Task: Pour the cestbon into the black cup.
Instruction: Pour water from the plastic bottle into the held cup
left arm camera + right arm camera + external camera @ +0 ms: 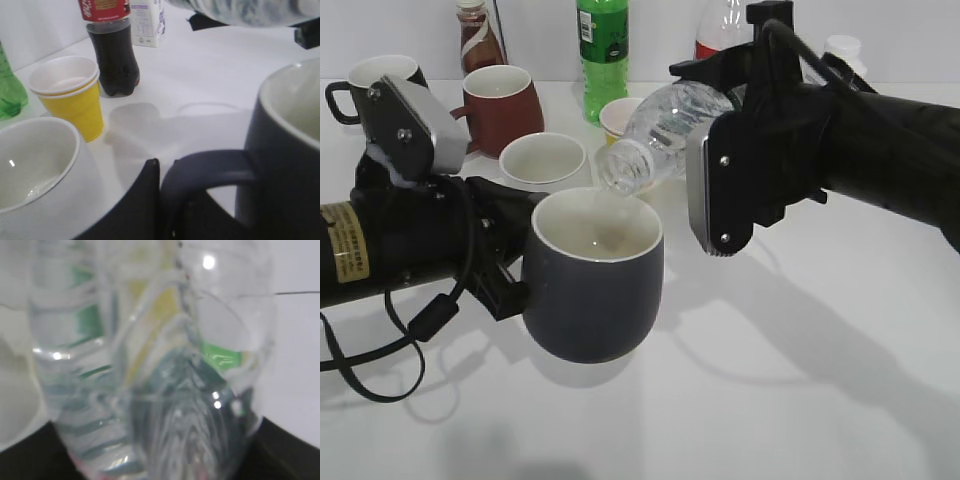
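My left gripper (508, 272) is shut on the loop handle of the black cup (595, 300) and holds it above the table. In the left wrist view the handle (210, 167) sits against the jaw of the left gripper (165, 200). My right gripper (725, 120) is shut on the cestbon (665, 125), a clear ribbed bottle tilted steeply, its open mouth just over the cup's far rim. No water runs from the mouth into the off-white inside. The bottle fills the right wrist view (150, 365); its label is hidden.
Behind the cup stand a white cup (545, 160), a maroon mug (505, 105), a yellow paper cup (620, 118), a green soda bottle (603, 50), a cola bottle (112, 55) and a small black mug (375, 80). A white carton (147, 22) stands further back.
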Available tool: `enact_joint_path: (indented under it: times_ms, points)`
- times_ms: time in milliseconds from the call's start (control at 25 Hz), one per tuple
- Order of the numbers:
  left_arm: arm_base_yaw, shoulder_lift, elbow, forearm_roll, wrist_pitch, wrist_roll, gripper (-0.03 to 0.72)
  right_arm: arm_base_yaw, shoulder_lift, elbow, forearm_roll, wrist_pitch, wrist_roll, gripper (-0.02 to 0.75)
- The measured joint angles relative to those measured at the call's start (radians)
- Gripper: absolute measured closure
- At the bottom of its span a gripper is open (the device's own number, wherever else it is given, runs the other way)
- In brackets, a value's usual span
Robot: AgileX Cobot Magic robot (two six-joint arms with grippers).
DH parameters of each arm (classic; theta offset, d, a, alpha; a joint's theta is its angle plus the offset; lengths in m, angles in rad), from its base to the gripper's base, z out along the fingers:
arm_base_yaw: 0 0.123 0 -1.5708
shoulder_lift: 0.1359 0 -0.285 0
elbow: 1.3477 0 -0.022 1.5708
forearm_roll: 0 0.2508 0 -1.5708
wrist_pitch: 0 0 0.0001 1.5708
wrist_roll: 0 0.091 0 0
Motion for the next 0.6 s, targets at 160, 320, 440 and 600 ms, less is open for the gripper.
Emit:
enact_joint_path:
  times_ms: [160,320,440,600]
  points:
    - [0.0,0.0,0.0,0.009,-0.004,-0.001,0.65,0.0,0.0,0.0,0.001,0.0,-0.05,0.277]
    - [0.0,0.0,0.0,0.023,-0.007,-0.001,0.65,0.0,0.0,0.0,0.001,-0.001,-0.103,0.277]
    - [0.0,0.0,-0.001,0.04,-0.007,-0.002,0.65,0.0,0.0,0.0,0.001,-0.002,-0.12,0.277]
    - [0.0,0.0,-0.002,0.072,-0.008,-0.003,0.65,0.0,0.0,0.0,0.001,-0.014,-0.145,0.277]
